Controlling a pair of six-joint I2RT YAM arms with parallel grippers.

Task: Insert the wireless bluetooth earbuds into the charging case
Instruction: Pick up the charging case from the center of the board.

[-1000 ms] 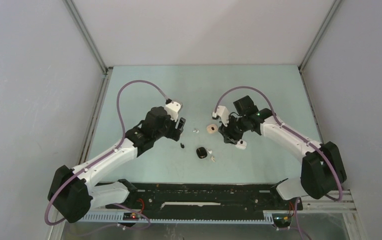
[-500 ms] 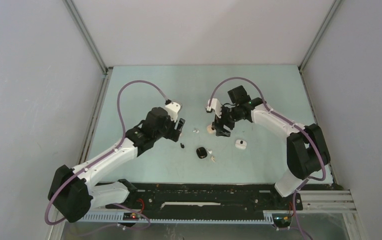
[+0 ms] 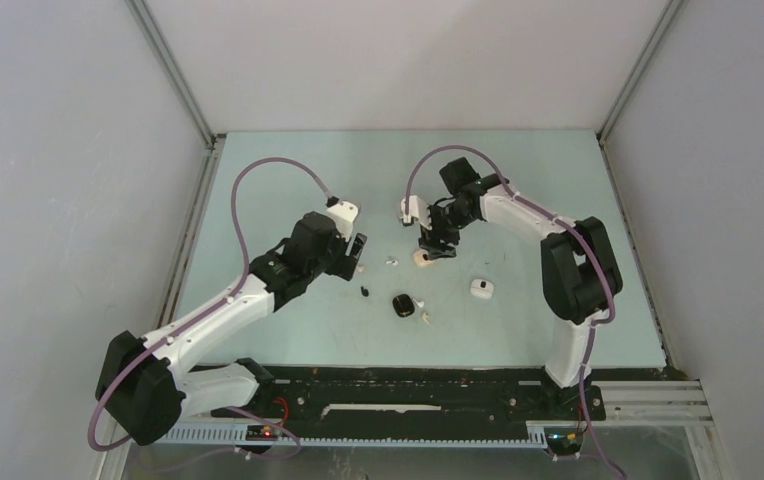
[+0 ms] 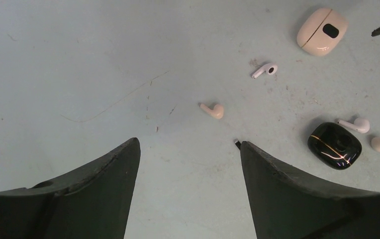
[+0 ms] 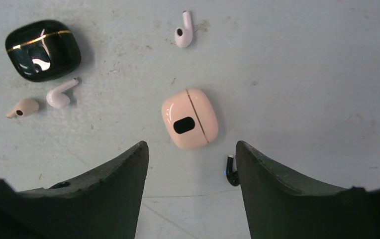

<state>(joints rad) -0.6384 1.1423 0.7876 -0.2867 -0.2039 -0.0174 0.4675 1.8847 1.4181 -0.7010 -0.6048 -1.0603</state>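
The right gripper (image 5: 190, 152) hangs with its jaws spread wide and nothing in them, straddling from above the pale pink case (image 5: 189, 119), which lies shut at the centre of the right wrist view. Just beside the right-hand finger, lower right of that case, lies a black bud (image 5: 233, 171). Further out, a white bud (image 5: 183, 31) sits at top centre. The black case (image 5: 43, 50), also shut, is at upper left, with a second white bud (image 5: 61, 94) and a beige bud (image 5: 23, 107) just below it.

The left gripper (image 4: 189, 142) is likewise spread and empty over the table (image 4: 78, 59), a second beige bud (image 4: 213, 110) just beyond its tips. Overhead, a white case (image 3: 481, 288) lies apart toward the right.

No bud is in any case, so the task seems near its start, with the right arm lining up on the pale case. Next it should descend squarely and close on the case's sides without nudging the black bud. The lid needs opening before any bud goes in.
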